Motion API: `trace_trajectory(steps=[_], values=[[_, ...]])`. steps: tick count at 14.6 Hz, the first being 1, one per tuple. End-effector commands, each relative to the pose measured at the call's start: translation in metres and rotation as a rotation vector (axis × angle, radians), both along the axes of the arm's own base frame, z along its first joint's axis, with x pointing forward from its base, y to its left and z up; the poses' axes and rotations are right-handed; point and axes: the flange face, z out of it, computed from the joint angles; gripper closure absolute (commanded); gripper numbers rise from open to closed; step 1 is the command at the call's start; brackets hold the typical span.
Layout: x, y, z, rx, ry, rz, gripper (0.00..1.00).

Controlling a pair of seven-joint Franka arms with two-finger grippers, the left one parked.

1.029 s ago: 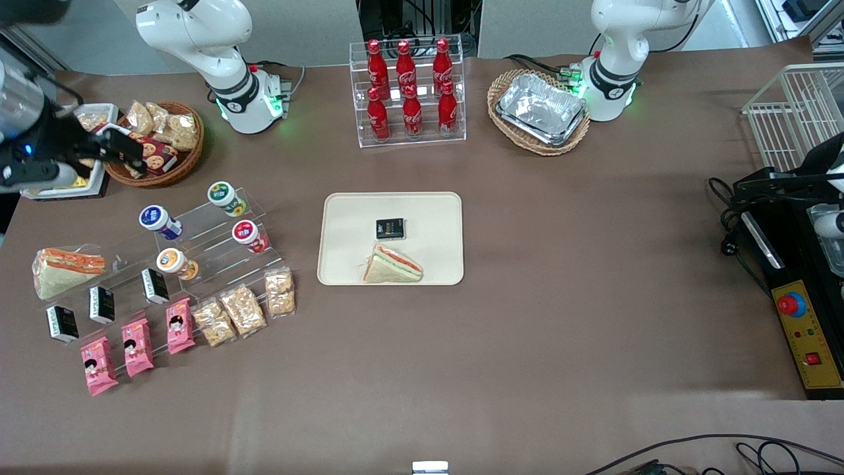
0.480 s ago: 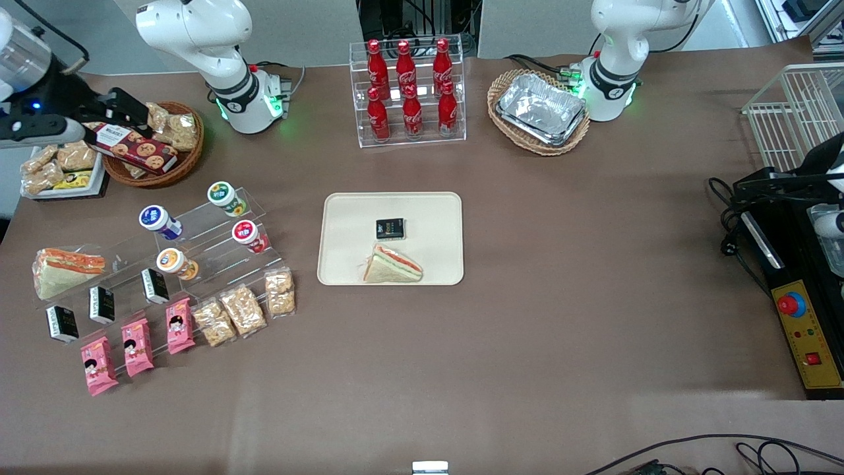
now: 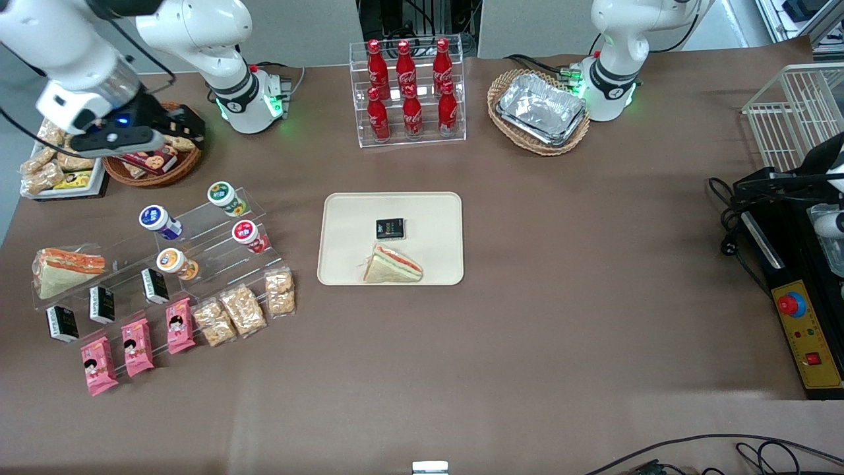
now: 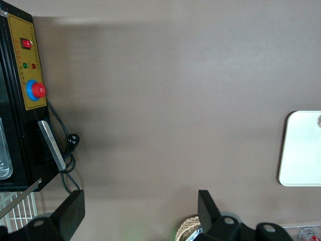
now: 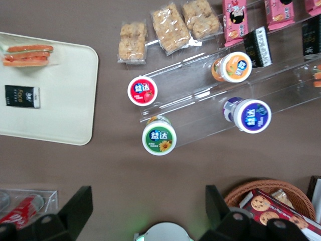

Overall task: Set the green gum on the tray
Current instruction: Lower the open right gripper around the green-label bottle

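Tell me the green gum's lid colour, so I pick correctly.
Green with a white rim, clearest in the right wrist view: green gum. The gripper hovers over the basket.

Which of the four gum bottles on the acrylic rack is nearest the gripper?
The green gum, with its green-and-white lid, on the rack's top step. The blue-, red- and orange-lidded ones sit lower, nearer the front camera. The gripper, open, hovers over the wicker basket.

We read "益达" on the green gum [image 5: 159, 140] lid and "Face" on the black packet [image 5: 21, 96] lying on the tray [image 5: 65, 115].

Green-and-white-lidded green gum [image 5: 159, 139], cream-beige tray [image 5: 75, 100]
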Motion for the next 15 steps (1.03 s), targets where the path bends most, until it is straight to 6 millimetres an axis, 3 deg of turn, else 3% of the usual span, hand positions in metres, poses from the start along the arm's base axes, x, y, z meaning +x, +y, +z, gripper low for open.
trace_trajectory(steps=[1,6,15], values=[[-0.024,-0.006,-0.041,0.014,-0.047,-0.016,0.0],[-0.027,-0.011,-0.089,0.017,-0.079,-0.024,0.0],[-0.035,-0.015,-0.151,0.029,-0.146,-0.039,0.0]])
